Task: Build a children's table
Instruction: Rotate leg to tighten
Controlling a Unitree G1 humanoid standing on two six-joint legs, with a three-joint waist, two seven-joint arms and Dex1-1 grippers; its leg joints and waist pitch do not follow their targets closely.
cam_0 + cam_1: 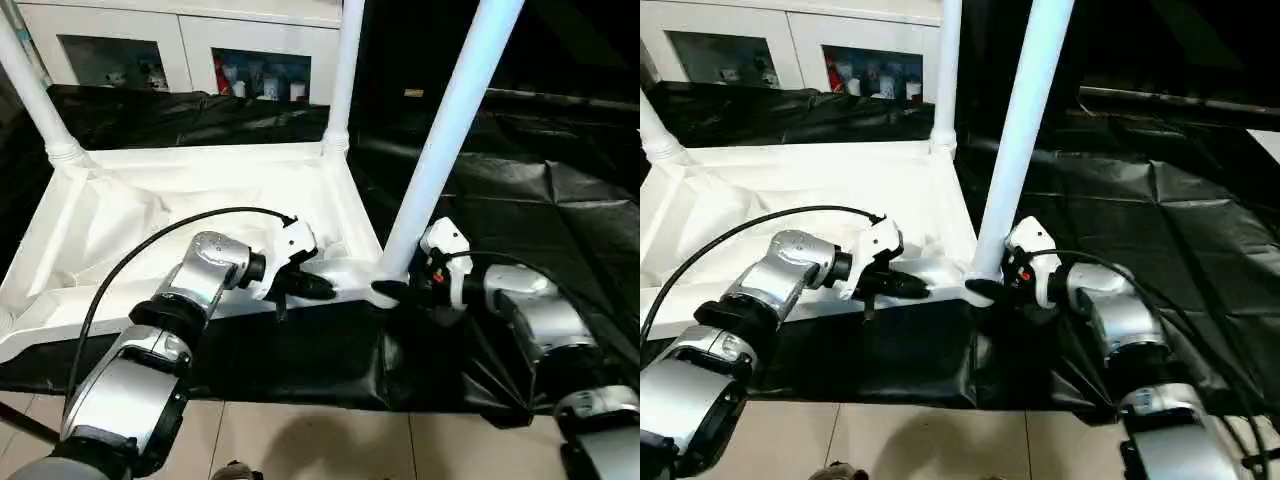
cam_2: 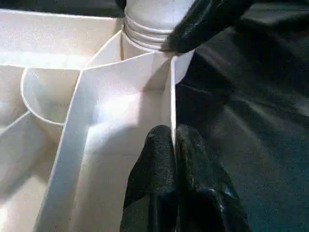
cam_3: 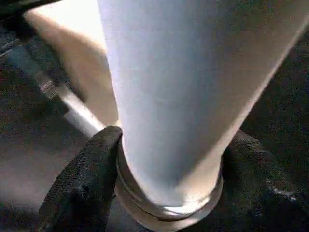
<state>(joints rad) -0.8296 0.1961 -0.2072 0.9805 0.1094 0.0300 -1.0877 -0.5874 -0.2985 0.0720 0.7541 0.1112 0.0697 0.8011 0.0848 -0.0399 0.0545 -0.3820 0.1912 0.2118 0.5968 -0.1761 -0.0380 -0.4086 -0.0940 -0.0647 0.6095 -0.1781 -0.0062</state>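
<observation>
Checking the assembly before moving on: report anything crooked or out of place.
The near leg leans to the right out of its corner socket, while the far-corner leg stands straighter. The right gripper holds its base.

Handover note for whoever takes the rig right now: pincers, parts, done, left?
Left pincer: shut on the tabletop rim at the near right corner, steadying it.
Right pincer: fingers either side of the near right leg, at its base collar.
Tabletop lies upside down on black sheeting.
Done: three legs stand in corner sockets, far left leg, far right leg and the near right one.
Left: check the near right leg's seating; a fourth leg and its socket aren't visible.
</observation>
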